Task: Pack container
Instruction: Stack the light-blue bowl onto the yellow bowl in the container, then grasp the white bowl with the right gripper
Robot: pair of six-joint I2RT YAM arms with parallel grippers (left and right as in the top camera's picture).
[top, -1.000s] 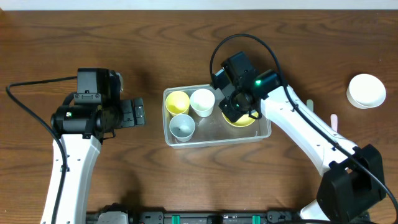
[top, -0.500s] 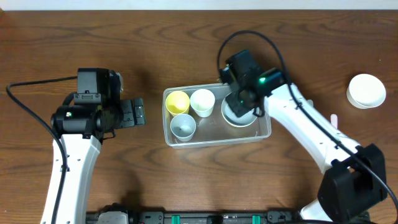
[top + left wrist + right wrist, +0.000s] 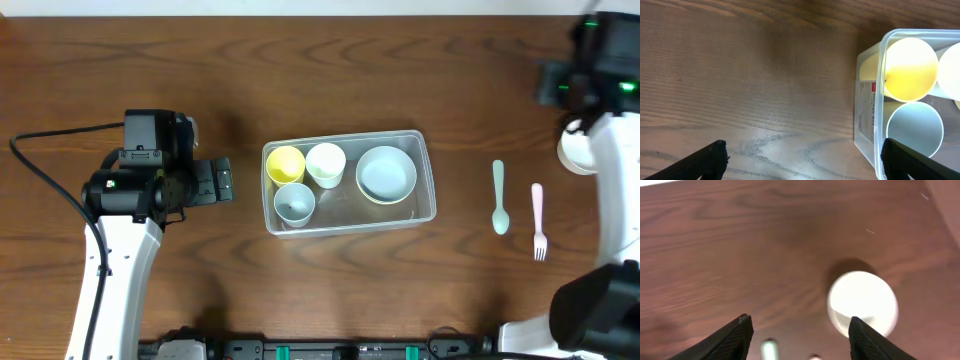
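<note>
Container (image 3: 345, 226), clear rimmed tub, cups (image 3: 286, 163) inside, left end effector (image 3: 802, 156), right end effector (image 3: 800, 329) both agape

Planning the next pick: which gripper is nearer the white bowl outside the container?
Right. The right gripper hangs near the white bowl; the left gripper is far off, left of the container.

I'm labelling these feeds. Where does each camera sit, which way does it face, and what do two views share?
Overhead: above the table, facing straight down on the container; both arms show.
Left wrist: on the left arm, facing the container's end and yellow cup; left gripper open below.
Right wrist: on the right arm, facing down at the white bowl; right gripper open below.
Shared: overhead and left wrist both show the container.
</note>
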